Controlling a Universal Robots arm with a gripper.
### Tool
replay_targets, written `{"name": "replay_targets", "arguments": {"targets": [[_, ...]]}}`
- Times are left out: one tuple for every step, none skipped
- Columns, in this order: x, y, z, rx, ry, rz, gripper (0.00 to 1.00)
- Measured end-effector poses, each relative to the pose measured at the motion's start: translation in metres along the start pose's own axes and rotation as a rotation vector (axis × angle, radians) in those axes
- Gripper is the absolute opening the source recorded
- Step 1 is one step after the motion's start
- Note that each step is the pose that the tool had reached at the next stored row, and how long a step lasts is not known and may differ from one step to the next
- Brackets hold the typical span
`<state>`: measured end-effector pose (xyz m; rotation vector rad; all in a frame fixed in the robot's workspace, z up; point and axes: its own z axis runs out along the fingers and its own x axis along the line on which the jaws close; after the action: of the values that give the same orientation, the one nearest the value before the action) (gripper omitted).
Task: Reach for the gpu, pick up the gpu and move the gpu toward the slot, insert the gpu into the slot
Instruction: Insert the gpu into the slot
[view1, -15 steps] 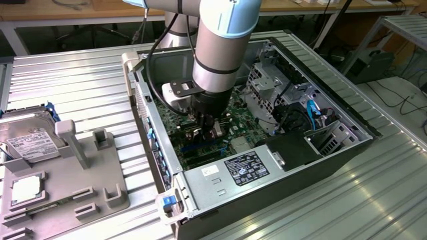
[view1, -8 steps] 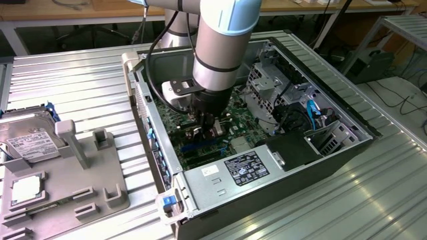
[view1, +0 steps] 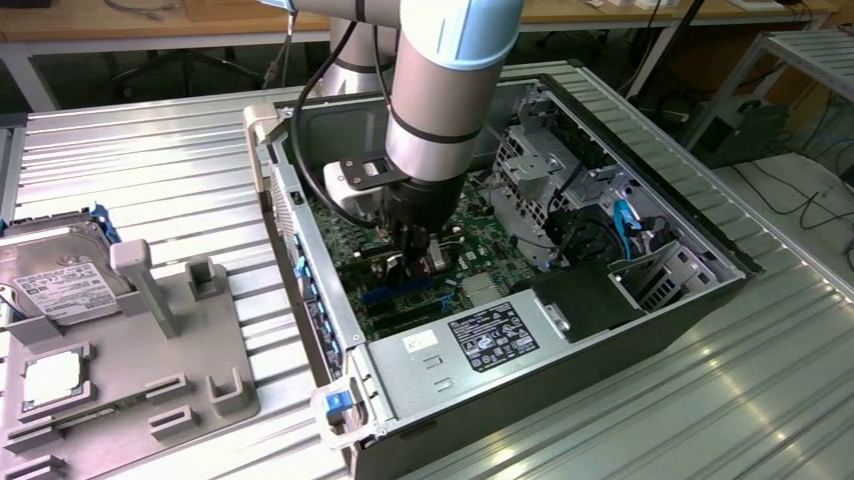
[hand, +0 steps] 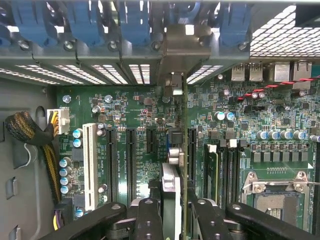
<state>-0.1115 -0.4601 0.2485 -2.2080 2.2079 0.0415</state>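
Exterior view, left side: a grey fixture tray (view1: 120, 390) sits on the ribbed metal table (view1: 174, 180). On it lie a silver hard drive (view1: 54, 275) with a white label and, nearer the camera, a small square processor chip (view1: 51, 378).

Centre: an open computer case (view1: 534, 340) lies on its side, motherboard (view1: 481, 245) facing up. The arm (view1: 447, 90) comes straight down into the case. The gripper (view1: 411, 262) is low over the board, near the case's rear wall on the exterior view's left.

Wrist view: the two black fingers (hand: 149, 220) are set at a narrow gap and clamped on the gpu (hand: 183, 165), which is seen edge-on as a thin green board standing upright between them. Its silver end bracket (hand: 176, 50) sits up against the case's rear panel, among the vented slot covers (hand: 85, 72) and blue clips (hand: 132, 20). The card's lower edge stands over the board in line with the expansion connectors; the slot itself is hidden beneath the card, and I cannot tell whether the card is fully seated.

Beside the card: black connector strips (hand: 131, 160), a white connector (hand: 90, 165), then the memory strips (hand: 225, 170) and the empty processor socket (hand: 277, 195).

Exterior view's right: drive cage (view1: 534, 165), blue cable (view1: 623, 225), labelled power supply (view1: 487, 335).
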Motion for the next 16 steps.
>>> {"name": "replay_targets", "arguments": {"targets": [[0.0000, 0.0000, 0.0003, 0.0000, 0.0000, 0.000, 0.28], [0.0000, 0.0001, 0.0008, -0.0002, -0.0001, 0.000, 0.28], [0.0000, 0.0001, 0.0011, -0.0005, -0.0001, 0.000, 0.28], [0.0000, 0.0005, 0.0021, -0.0018, -0.0001, 0.000, 0.28], [0.0001, 0.0006, 0.0029, -0.0034, 0.0000, 0.000, 0.28], [0.0001, 0.0007, 0.0034, -0.0046, 0.0000, 0.000, 0.28], [0.0001, 0.0008, 0.0036, -0.0050, 0.0000, 0.000, 0.28], [0.0001, 0.0007, 0.0037, -0.0050, 0.0000, 0.000, 0.28], [0.0001, 0.0008, 0.0038, -0.0051, -0.0001, 0.000, 0.28], [0.0004, 0.0008, 0.0041, -0.0049, -0.0005, 0.000, 0.28], [0.0007, 0.0008, 0.0043, -0.0049, -0.0005, 0.000, 0.28], [0.0009, 0.0008, 0.0047, -0.0050, -0.0003, 0.000, 0.28], [0.0010, 0.0008, 0.0051, -0.0050, 0.0000, 0.000, 0.28], [0.0011, 0.0008, 0.0054, -0.0052, 0.0002, 0.000, 0.28], [0.0011, 0.0008, 0.0056, -0.0052, 0.0002, 0.000, 0.28], [0.0011, 0.0008, 0.0061, -0.0051, 0.0000, 0.000, 0.28]]}}
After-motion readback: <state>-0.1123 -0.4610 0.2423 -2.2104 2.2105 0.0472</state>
